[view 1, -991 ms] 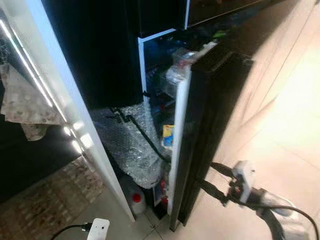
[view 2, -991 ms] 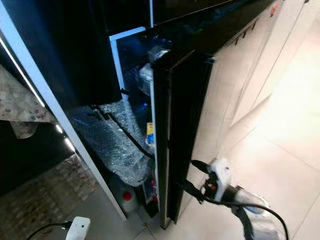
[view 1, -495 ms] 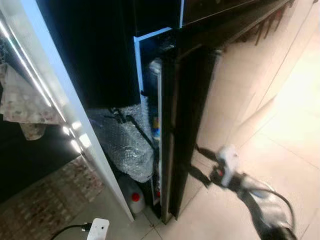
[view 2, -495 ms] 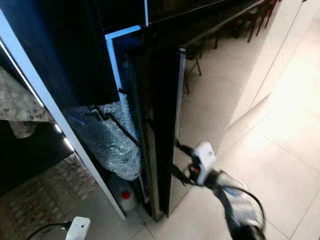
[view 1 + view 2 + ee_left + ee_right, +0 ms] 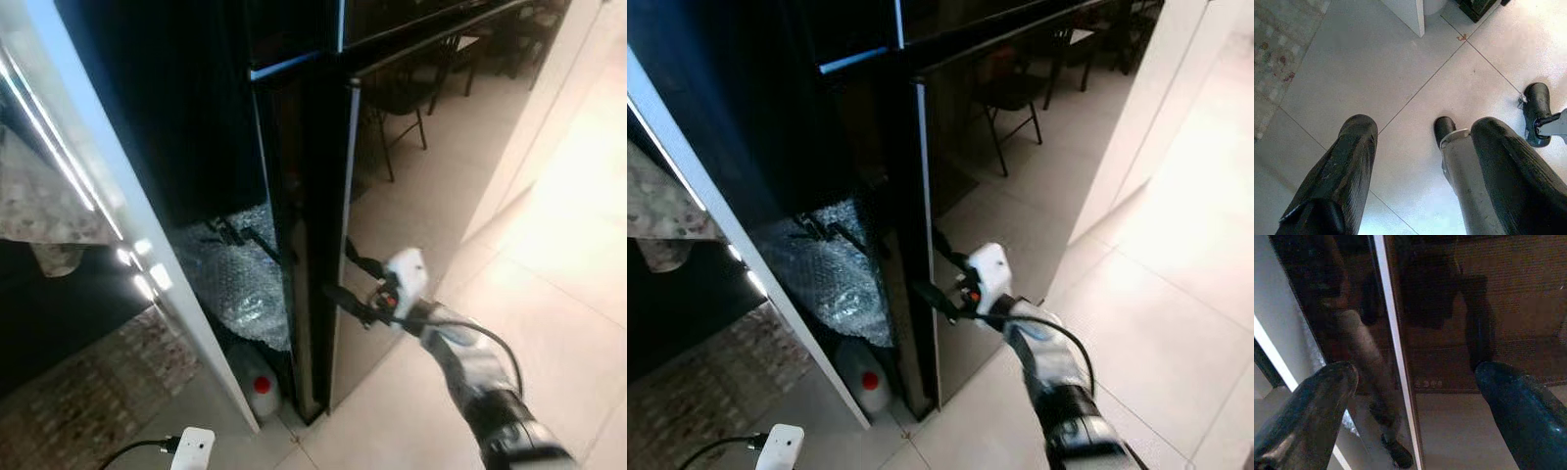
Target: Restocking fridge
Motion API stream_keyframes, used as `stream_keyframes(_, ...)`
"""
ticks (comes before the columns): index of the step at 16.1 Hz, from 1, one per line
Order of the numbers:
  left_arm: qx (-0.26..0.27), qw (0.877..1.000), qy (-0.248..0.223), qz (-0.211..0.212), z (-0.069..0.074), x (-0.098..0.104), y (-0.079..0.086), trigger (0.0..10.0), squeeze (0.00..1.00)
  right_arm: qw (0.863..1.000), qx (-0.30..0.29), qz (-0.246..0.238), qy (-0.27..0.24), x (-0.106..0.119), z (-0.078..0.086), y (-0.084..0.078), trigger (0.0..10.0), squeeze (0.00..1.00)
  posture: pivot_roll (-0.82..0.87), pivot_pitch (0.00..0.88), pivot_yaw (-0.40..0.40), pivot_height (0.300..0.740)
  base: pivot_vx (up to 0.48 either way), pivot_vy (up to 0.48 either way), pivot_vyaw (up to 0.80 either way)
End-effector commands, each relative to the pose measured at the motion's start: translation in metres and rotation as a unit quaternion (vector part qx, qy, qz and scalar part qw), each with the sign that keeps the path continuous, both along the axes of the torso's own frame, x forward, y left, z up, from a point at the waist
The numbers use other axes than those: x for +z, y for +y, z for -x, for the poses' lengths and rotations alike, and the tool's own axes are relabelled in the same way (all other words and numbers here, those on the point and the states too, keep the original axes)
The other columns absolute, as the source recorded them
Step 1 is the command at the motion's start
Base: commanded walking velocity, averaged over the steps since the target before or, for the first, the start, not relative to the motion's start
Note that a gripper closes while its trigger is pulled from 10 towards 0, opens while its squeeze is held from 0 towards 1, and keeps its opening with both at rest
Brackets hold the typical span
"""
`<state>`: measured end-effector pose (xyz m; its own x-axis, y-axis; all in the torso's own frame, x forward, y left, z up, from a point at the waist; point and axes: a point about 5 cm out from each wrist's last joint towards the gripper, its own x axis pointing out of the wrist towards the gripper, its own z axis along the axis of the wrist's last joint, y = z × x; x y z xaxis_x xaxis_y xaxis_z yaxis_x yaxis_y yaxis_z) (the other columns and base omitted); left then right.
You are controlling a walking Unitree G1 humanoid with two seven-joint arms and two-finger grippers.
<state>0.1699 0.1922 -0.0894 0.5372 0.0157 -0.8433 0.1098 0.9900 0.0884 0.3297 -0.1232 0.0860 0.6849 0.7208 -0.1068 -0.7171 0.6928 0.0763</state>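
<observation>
Pressing: right gripper (image 5: 341, 282), jaws released and spread against the glossy face of the fridge door (image 5: 392, 196), judged placed to push it shut; door near closed, narrow gap left; left gripper (image 5: 1415, 161) idle, jaws released, over floor (image 5: 1352, 73).

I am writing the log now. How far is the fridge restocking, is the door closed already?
Nearly done. The right gripper, fingers open, is against the outside of the glossy black fridge door, which stands almost shut with a narrow gap at its edge. Left to do: close that gap. The left gripper hangs idle over the floor.
</observation>
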Motion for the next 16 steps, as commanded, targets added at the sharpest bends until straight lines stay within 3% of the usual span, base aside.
stream_keyframes(1, 0.001, 1.0, 0.004, -0.005, 0.002, -0.001, 0.002, 10.0, 0.0, 0.998, 0.018, -0.013, -0.065, 0.032, -0.016, 0.018, 10.0, 0.0, -0.01, 0.0, 0.062, 0.74, 0.0, 0.0, 0.0)
stream_keyframes(6, 0.004, 1.0, 0.002, -0.003, 0.001, -0.001, 0.001, 10.0, 0.0, 0.997, 0.03, -0.023, -0.07, 0.045, -0.029, 0.035, 10.0, 0.0, -0.01, 0.0, 0.052, 0.74, 0.0, 0.0, 0.0)
stream_keyframes(16, 0.005, 1.0, 0.001, -0.001, 0.001, -0.001, 0.0, 10.0, 0.0, 0.997, 0.026, -0.025, -0.068, 0.046, -0.033, 0.037, 10.0, 0.0, -0.01, 0.0, 0.05, 0.74, 0.0, 0.0, 0.0)
